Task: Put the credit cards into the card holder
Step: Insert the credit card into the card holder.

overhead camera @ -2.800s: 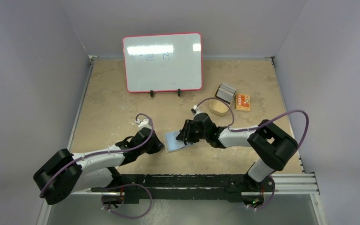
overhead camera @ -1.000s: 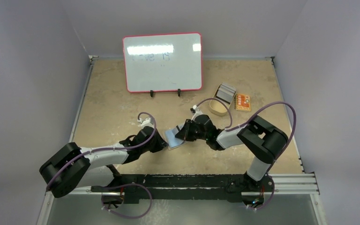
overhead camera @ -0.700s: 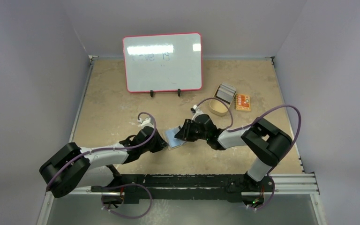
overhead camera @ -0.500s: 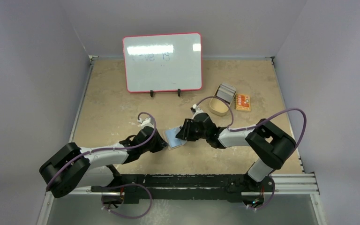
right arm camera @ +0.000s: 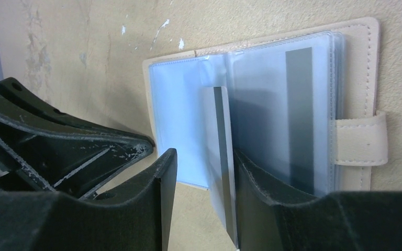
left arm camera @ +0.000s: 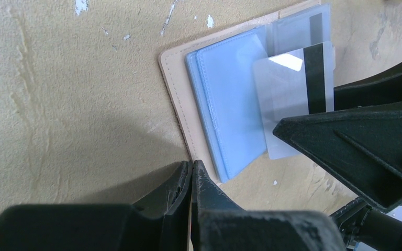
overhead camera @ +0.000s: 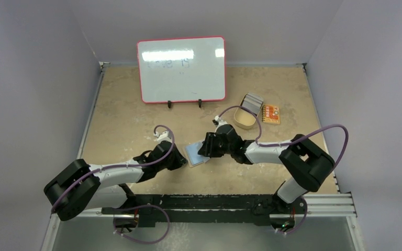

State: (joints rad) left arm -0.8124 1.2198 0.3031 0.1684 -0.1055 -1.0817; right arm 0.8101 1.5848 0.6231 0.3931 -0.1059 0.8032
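Observation:
The tan card holder [overhead camera: 196, 155] lies open on the table between my two arms, its clear sleeves up. My left gripper [overhead camera: 180, 159] is shut, and its tips [left arm camera: 191, 170] touch the holder's tan edge [left arm camera: 175, 94]. One grey credit card [left arm camera: 288, 104] with a black stripe sticks partway out of a sleeve. My right gripper [right arm camera: 204, 157] is open around that card [right arm camera: 221, 157], which leans against the right finger, with a gap to the left finger. More grey credit cards [overhead camera: 253, 102] are stacked at the back right.
A tan oval dish [overhead camera: 245, 121] sits next to the card stack, with an orange packet [overhead camera: 271, 114] to its right. A red-framed whiteboard [overhead camera: 181, 69] stands at the back. The holder's snap tab [right arm camera: 364, 145] points away from my left gripper.
My right gripper has opened off the striped card, which stays in the sleeve. The right arm's elbow has swung outward to the right. The left arm has held still.

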